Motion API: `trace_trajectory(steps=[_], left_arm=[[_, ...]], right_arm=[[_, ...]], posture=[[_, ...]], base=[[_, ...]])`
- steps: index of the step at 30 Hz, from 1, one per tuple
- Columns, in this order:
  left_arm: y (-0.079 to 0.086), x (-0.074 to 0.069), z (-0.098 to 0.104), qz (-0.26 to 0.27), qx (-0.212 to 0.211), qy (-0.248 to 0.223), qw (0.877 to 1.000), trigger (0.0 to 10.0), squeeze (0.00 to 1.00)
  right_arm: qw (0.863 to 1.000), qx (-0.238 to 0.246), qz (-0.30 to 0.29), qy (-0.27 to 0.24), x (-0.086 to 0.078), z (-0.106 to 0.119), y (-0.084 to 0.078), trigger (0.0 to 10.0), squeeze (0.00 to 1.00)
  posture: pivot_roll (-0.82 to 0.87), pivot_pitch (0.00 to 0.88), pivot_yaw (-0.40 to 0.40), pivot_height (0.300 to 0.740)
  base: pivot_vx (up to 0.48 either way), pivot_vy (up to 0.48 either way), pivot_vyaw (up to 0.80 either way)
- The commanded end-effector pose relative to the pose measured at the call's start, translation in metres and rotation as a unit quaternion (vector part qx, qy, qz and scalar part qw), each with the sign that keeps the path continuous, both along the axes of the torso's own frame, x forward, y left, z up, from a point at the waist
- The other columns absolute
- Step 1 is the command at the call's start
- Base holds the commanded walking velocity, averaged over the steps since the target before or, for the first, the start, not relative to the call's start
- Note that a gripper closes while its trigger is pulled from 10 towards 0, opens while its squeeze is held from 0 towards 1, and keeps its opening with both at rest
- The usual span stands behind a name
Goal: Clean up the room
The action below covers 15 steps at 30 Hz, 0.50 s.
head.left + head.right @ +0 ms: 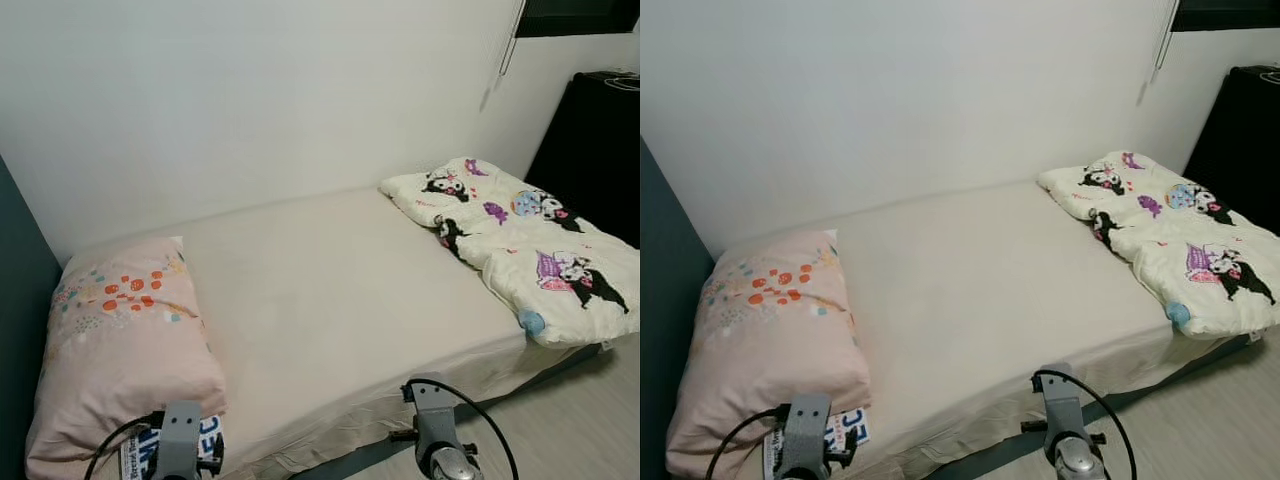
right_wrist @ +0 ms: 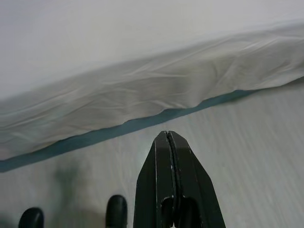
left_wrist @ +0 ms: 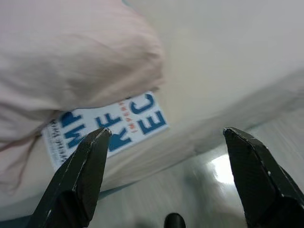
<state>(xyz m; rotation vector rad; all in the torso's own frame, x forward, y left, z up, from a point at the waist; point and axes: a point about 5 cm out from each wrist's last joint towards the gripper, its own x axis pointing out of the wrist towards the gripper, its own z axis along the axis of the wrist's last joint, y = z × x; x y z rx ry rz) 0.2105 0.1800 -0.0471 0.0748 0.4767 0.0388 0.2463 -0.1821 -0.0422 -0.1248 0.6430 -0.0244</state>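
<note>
You face one bed (image 1: 330, 300) with a smooth cream sheet, bearing one soft pink pillow (image 1: 120, 350), one puffy cartoon-print quilt (image 1: 530, 250) and one flat blue-lettered white card (image 3: 114, 126) tucked under the pillow. Your left gripper (image 3: 164, 142) gapes wide, empty, before the card; your right gripper (image 2: 170, 142) is pressed together, empty, over pale floor (image 2: 247, 156).

Two silver-grey arms w/ looped black cables; left gripper (image 3: 164, 142) and right gripper (image 2: 168, 137) have long black tapered fingers.
</note>
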Motion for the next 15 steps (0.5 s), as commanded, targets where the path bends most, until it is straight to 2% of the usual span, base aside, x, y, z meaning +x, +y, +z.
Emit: trace_trajectory(steps=[1, 4, 15], left_arm=[[-0.004, -0.004, -0.004, -0.014, -0.008, 0.008, 1.0, 10.0, 0.0], [-0.007, -0.005, -0.004, -0.025, -0.002, 0.01, 1.0, 10.0, 0.0], [-0.005, -0.005, -0.005, -0.02, -0.01, 0.013, 1.0, 10.0, 0.0]], right_arm=[[1.0, 0.013, 0.002, 0.016, -0.006, -0.005, 0.004, 10.0, 0.0], [0.999, 0.018, 0.044, 0.021, -0.009, -0.008, 0.012, 10.0, 0.0], [0.997, 0.041, 0.058, 0.026, -0.007, -0.007, 0.017, 10.0, 0.0]], posture=[[0.03, 0.0, -0.034, 0.74], [0.03, 0.0, -0.035, 0.74], [0.03, 0.009, -0.031, 0.74]], base=[[0.0, 0.0, 0.0], [0.0, 0.0, 0.0], [0.0, 0.0, 0.0]])
